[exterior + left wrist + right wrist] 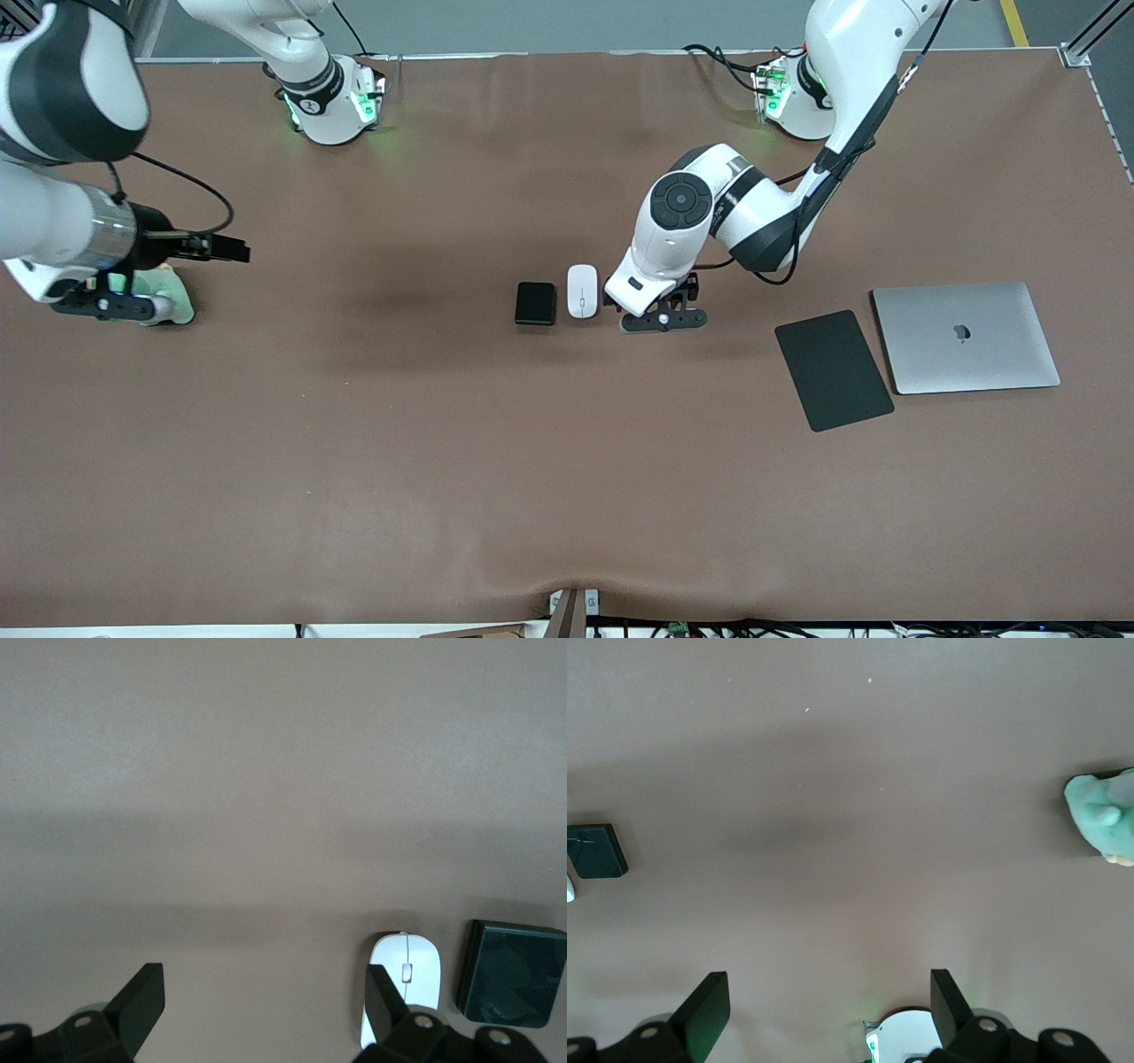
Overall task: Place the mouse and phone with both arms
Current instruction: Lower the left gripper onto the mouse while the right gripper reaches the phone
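Mouse (pixel 582 291) and phone (pixel 535 303) lie side by side in the middle of the tabletop (pixel 443 425), just apart, the phone toward the right arm's end and the mouse toward the left arm's. Left hand (pixel 653 307) hangs low over bare tabletop just beside the mouse, on the side away from the phone; its fingers are spread wide and grasp nothing, and in the left wrist view one finger (pixel 383 1003) shows in front of the mouse's edge. Right hand (pixel 115 301) is well apart at the right arm's end of the tabletop, also spread and empty, with a pale green soft thing (pixel 173 297) under it. Mouse pad (pixel 833 369) and closed laptop (pixel 966 337) sit toward the left arm's end. Biggest risk, I judge, is that the left hand, being off to one side, shoves the mouse into the phone instead of straddling it, and the glossy shell could slip from a pinch that lands off-center.
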